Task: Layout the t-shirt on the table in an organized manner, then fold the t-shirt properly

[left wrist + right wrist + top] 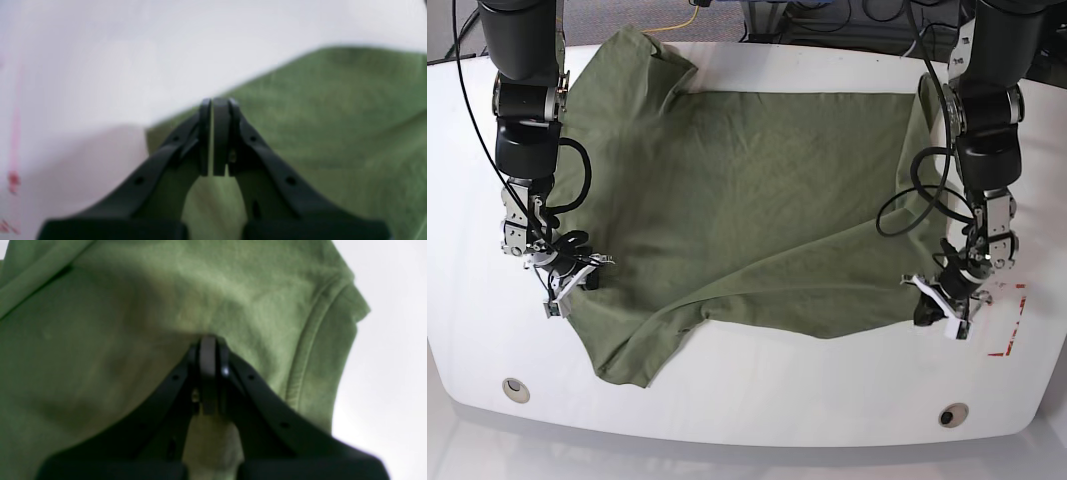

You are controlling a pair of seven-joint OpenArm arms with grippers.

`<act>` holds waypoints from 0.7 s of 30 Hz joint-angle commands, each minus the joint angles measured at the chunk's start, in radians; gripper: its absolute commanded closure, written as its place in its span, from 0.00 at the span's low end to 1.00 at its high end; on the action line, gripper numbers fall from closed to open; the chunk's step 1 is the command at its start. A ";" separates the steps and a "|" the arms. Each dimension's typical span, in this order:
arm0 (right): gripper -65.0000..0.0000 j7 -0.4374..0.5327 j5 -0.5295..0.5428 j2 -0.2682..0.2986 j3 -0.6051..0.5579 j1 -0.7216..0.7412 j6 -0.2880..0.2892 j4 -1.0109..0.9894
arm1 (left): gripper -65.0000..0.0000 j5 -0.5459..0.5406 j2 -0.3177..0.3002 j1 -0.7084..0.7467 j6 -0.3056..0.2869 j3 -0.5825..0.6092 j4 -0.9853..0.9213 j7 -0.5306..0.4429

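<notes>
Nearest the front edge of the white counter (757, 400) sit two round grommet holes (516, 389), with a red dashed mark (1010, 330) at one side. Just beyond, the left hand (949, 312) and the right hand (564, 288) are each shut over an edge of the olive t-shirt (747, 190), which lies spread and wrinkled toward the far edge

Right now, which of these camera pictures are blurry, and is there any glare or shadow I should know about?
Left wrist view: soft all over, the left gripper and t-shirt blurred, with a grey shadow on the table. Right wrist view: only slightly soft, the right gripper dark against shaded cloth. Base view: sharp and evenly lit, only mild sheen along the tabletop's near edge.
</notes>
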 commanded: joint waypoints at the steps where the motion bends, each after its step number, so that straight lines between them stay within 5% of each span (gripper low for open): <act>1: 0.99 -0.016 -0.016 0.016 0.001 0.016 -0.018 0.004 | 1.00 -0.012 -0.022 -0.026 0.001 -0.003 0.016 -0.019; 11: 0.99 -0.031 -0.007 0.015 0.004 -0.011 0.022 0.056 | 1.00 -0.013 -0.042 -0.023 -0.003 -0.003 0.082 -0.013; 21: 0.99 -0.074 -0.006 0.001 0.004 -0.048 0.030 0.193 | 1.00 -0.101 -0.042 0.161 -0.007 -0.008 0.430 0.134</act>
